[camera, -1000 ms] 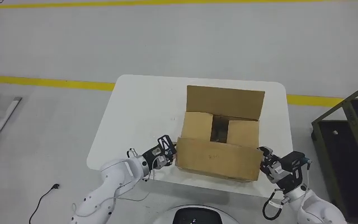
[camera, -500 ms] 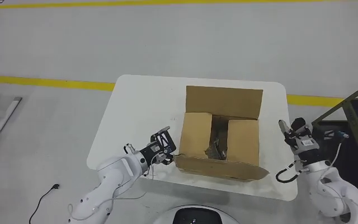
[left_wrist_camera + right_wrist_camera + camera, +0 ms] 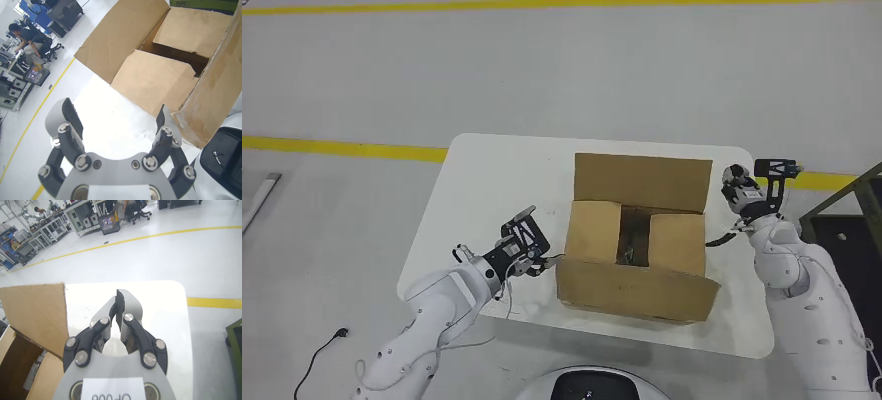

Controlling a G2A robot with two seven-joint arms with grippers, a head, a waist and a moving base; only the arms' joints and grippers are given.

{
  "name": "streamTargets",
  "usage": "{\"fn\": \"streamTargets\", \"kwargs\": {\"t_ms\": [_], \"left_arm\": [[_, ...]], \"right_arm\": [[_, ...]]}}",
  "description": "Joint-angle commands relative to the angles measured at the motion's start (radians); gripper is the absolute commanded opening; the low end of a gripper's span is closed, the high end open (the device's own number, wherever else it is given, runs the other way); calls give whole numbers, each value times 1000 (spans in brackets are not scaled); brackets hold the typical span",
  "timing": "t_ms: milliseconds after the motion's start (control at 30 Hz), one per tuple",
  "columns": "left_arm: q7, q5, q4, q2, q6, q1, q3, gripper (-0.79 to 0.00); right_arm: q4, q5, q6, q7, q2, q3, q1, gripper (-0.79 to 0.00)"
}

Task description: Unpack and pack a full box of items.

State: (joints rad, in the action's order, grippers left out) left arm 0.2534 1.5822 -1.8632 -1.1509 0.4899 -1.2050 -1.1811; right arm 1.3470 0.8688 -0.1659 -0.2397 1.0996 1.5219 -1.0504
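White table point(image 3: 482, 190): we record it as bearing one item. Left gripper point(image 3: 534, 240): fingers spread wide with nothing between them, hovering off the left end of the cardboard box point(image 3: 637, 300), near its front corner and just apart from it. Cardboard box: plain brown, frayed at the corners, long axis running across the table. It sits on the right half, toward the near edge. Far flap point(image 3: 642, 182) stands upright and near flap point(image 3: 211, 85) is raised. Left inner flap point(image 3: 592, 228) and right inner flap point(image 3: 679, 240) lie folded in, leaving a dark gap point(image 3: 635, 235) in which we cannot identify the contents. Right gripper point(image 3: 732, 182): pads pressed together, empty, beside the box's far right corner. We judge the coming move turns on the far flap, hinged along the far long side. It lies inward from the right gripper, and the right arm is nearer it.
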Motion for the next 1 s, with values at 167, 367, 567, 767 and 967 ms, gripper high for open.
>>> {"fn": "streamTargets", "kwargs": {"t_ms": [167, 367, 567, 767, 967], "left_arm": [[7, 0, 7, 0, -11, 5, -12, 0], [3, -7, 26, -1, -14, 8, -13, 0], [-2, -13, 46, -3, -5, 20, -4, 0], [3, -22, 67, -5, 3, 27, 6, 0], [25, -50, 70, -6, 7, 29, 1, 0]], "right_arm": [[-138, -51, -152, -36, 7, -58, 117, -785], [-97, -145, -280, -122, -5, -20, 102, -785], [45, -231, -408, -231, -27, 52, 33, -785], [193, -281, -525, -343, -50, 118, -83, -785], [326, -268, -570, -406, -67, 169, -210, -785]]}}
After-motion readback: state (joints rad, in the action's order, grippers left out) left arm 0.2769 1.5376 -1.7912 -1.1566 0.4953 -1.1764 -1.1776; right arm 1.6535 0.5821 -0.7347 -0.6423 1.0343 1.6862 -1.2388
